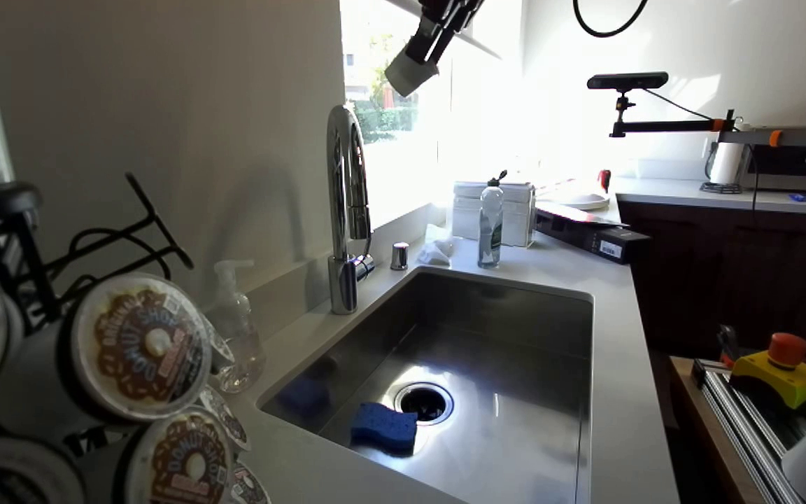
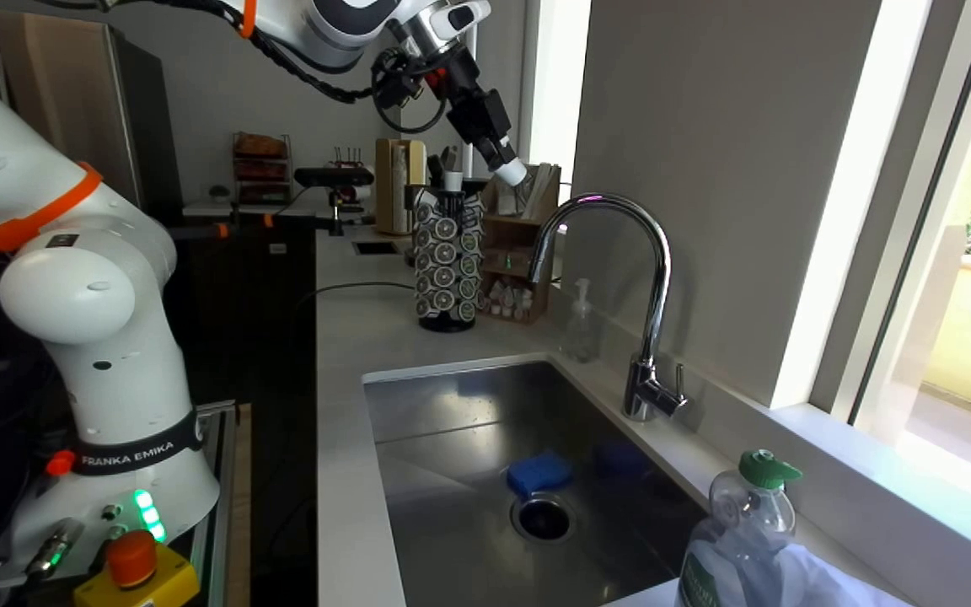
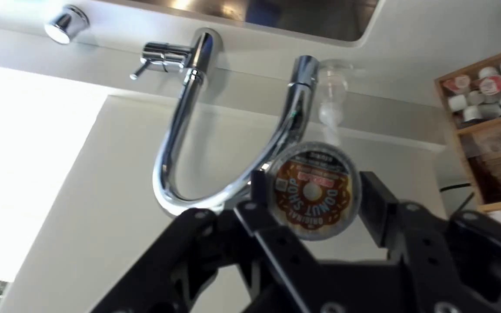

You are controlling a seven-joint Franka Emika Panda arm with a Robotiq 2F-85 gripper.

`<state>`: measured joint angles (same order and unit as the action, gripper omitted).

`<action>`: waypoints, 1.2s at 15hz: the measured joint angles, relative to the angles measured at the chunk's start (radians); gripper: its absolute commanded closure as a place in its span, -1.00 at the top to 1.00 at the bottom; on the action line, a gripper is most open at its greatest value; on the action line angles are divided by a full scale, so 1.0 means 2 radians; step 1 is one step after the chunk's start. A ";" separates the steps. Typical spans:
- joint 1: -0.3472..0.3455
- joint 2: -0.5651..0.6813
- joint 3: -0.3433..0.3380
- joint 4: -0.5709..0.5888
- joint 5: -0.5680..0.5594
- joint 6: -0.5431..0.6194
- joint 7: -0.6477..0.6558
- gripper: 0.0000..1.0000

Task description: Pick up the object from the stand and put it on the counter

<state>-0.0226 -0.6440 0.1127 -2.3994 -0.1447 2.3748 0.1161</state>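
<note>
My gripper (image 3: 315,193) is shut on a round coffee pod (image 3: 313,174) with a brown donut-pattern lid. The pod's white cup shows at the fingertips in both exterior views (image 1: 408,75) (image 2: 512,173). My gripper (image 1: 433,50) holds it high in the air, above the level of the faucet. The stand (image 2: 447,324) is a tall black carousel with several coffee pods, on the counter (image 2: 351,337) beyond the sink. Part of the stand (image 1: 25,280) fills the left edge of an exterior view. The pale grey counter (image 1: 623,371) runs around the sink.
The chrome faucet (image 2: 658,278) arches beside the sink (image 2: 443,506), which holds a blue sponge (image 2: 539,472). A clear soap dispenser (image 2: 580,324) and a wooden organizer (image 2: 543,287) stand near the carousel. A dish-soap bottle (image 1: 491,224) and a black box (image 1: 599,238) are beyond the sink.
</note>
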 measured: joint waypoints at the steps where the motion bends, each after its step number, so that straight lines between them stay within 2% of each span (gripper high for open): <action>1: -0.013 -0.008 -0.006 -0.009 -0.004 0.003 0.004 0.08; 3: -0.029 -0.018 -0.010 -0.022 -0.008 0.009 0.008 0.08; 7: -0.030 -0.021 -0.007 -0.024 -0.008 0.010 0.013 0.08; 8: -0.030 -0.021 -0.007 -0.024 -0.008 0.010 0.014 -0.42; 12: -0.043 -0.019 -0.008 -0.021 -0.012 0.009 0.024 -0.42; 18: -0.133 -0.017 -0.024 -0.018 -0.038 -0.024 0.074 -0.42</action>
<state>-0.2877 -0.6778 0.0654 -2.4358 -0.2199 2.3273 0.2632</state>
